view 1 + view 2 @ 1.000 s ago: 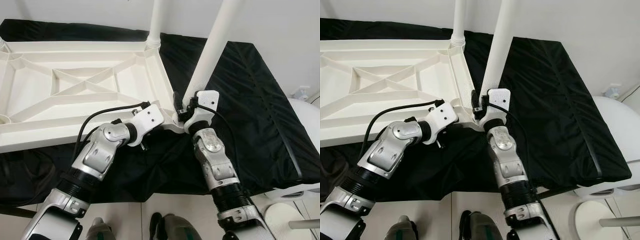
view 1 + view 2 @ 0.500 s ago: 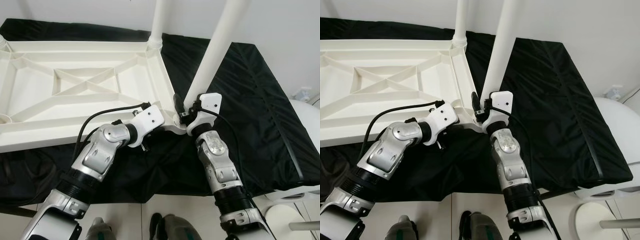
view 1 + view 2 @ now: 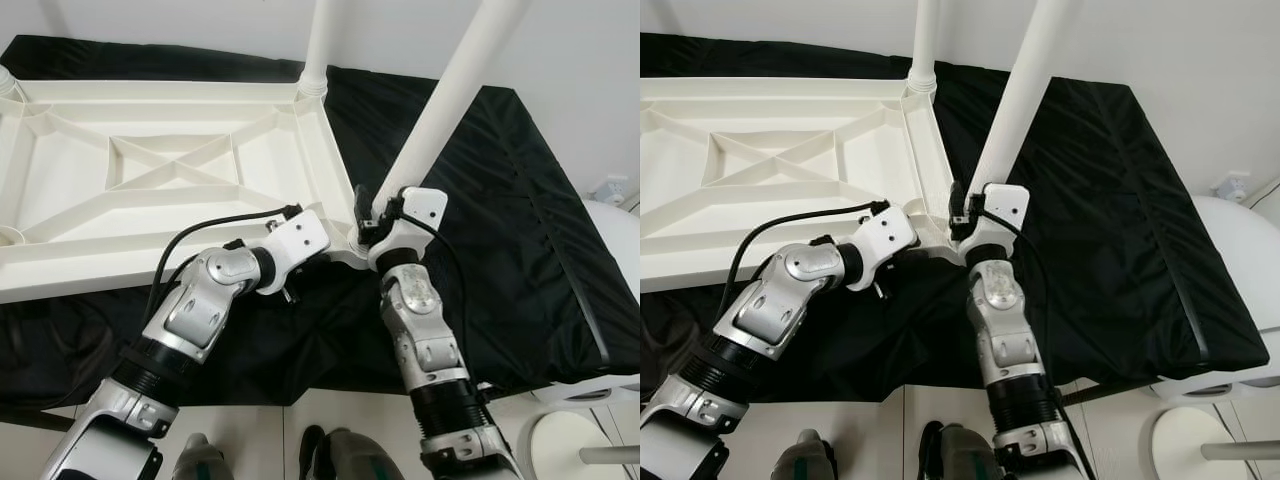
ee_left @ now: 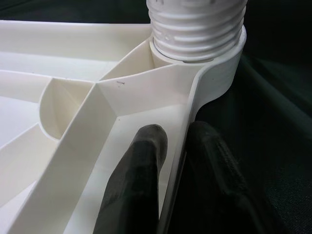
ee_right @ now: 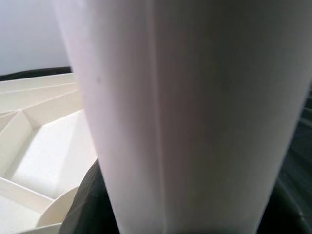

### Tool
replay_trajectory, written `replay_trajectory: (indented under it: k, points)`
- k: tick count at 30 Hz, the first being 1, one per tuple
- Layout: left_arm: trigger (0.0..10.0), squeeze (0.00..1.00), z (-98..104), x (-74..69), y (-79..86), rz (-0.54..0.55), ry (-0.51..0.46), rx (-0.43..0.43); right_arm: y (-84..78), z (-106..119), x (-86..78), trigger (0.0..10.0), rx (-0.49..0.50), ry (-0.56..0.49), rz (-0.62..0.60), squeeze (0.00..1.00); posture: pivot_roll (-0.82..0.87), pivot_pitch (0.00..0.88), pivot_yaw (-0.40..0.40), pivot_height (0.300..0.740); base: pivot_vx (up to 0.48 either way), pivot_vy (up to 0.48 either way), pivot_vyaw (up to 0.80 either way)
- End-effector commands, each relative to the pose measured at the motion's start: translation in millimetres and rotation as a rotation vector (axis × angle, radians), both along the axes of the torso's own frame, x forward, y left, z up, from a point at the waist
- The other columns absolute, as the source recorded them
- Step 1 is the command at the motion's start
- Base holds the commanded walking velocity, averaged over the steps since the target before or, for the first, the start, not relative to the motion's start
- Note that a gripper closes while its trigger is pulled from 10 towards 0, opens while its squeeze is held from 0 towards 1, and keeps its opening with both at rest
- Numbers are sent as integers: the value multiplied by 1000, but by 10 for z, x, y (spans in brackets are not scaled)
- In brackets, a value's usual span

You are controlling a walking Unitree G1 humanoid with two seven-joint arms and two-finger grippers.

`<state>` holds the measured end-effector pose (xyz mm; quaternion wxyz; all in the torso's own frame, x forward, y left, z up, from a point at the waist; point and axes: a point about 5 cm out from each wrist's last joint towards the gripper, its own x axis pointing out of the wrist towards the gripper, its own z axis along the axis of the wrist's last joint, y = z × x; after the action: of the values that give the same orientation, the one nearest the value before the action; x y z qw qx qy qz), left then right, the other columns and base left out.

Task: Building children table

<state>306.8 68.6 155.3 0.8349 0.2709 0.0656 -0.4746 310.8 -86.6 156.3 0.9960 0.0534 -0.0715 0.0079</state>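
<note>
**A:** What changed?

**B:** The near table leg (image 3: 440, 115) now tilts further toward 1 o'clock, and the right forearm has swung in beneath it.

**A:** The head views?

**B:** The upturned white tabletop (image 3: 150, 180) lies on a black cloth (image 3: 500, 230); a second leg (image 3: 320, 45) stands at its 2 o'clock corner.

**A:** The wrists?

**B:** The left gripper (image 4: 168, 170) pinches the tabletop's rim below the threaded socket (image 4: 195, 29). The right gripper (image 3: 372, 215) clasps the near leg.
</note>
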Motion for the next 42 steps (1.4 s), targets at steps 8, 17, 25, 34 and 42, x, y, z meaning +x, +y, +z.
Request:
replay_trajectory:
  k: [8, 17, 25, 34, 42]
  points:
    - [10000, 0, 180, -86, -152, -109, -60, -37, -79, -476, -127, 10000, -41, 249, -61, 0, 94, 142, -132, 740, 0, 0, 0]
    - [10000, 0, 192, -75, -147, -104, -65, -39, -57, -132, -69, 10000, -35, 68, -38, 0, 102, 134, -130, 740, 0, 0, 0]
    - [10000, 0, 177, -74, -140, -102, -65, -31, -80, 364, 3, 10000, -18, -117, -27, 0, 96, 120, -128, 740, 0, 0, 0]
    - [10000, 0, 173, -57, -166, -104, -70, -31, -94, 722, 28, 10000, 2, -235, -2, 0, 92, 102, -133, 740, 0, 0, 0]
    - [10000, 1000, 180, -68, -168, -114, -46, -60, -110, 686, 44, 10000, -3, -224, 3, 0, 93, 95, -135, 740, 0, 0, 0]
